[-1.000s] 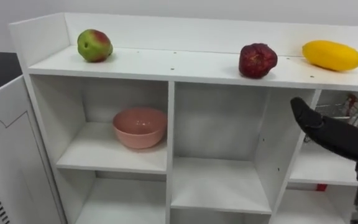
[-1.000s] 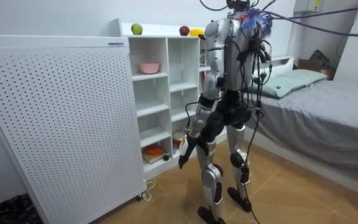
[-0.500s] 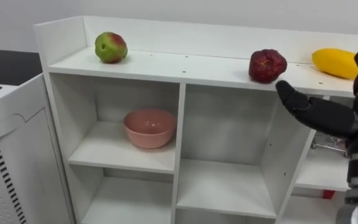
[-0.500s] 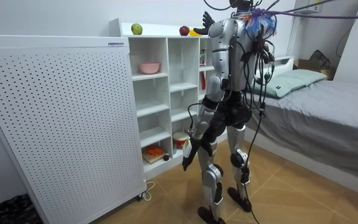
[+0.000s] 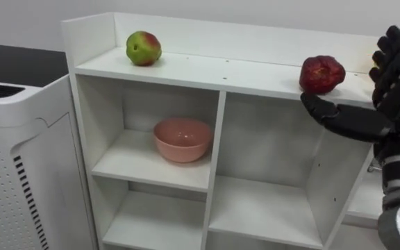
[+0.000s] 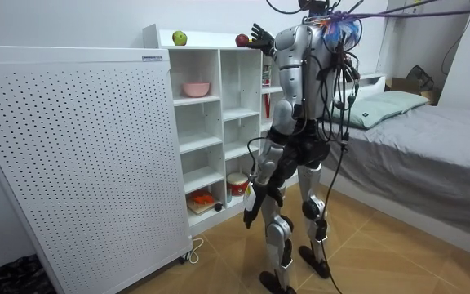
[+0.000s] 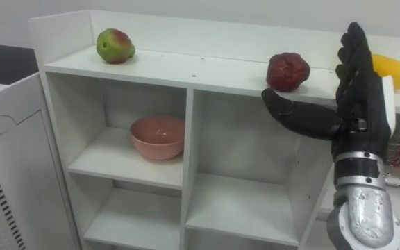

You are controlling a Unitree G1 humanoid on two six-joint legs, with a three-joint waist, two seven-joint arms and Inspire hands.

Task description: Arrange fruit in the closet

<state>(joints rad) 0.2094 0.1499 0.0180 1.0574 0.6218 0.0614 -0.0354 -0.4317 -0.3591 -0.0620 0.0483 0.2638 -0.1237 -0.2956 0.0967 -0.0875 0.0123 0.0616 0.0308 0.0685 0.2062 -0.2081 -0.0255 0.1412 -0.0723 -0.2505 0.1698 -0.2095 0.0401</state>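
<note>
Right robot hand raised open beside the red fruit atop the closet.
Its fingers are straight, holding nothing. A yellow fruit, perhaps a mango, lies behind it, and a green apple far left. A pink bowl sits in a compartment below. The left robot hand hangs low, state unclear.

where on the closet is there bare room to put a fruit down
Top shelf: a long bare stretch between the green apple and the red fruit. The middle compartment, right of the pink bowl, is bare too. Crowded at the right end: red fruit, yellow fruit and the open right hand.
</note>
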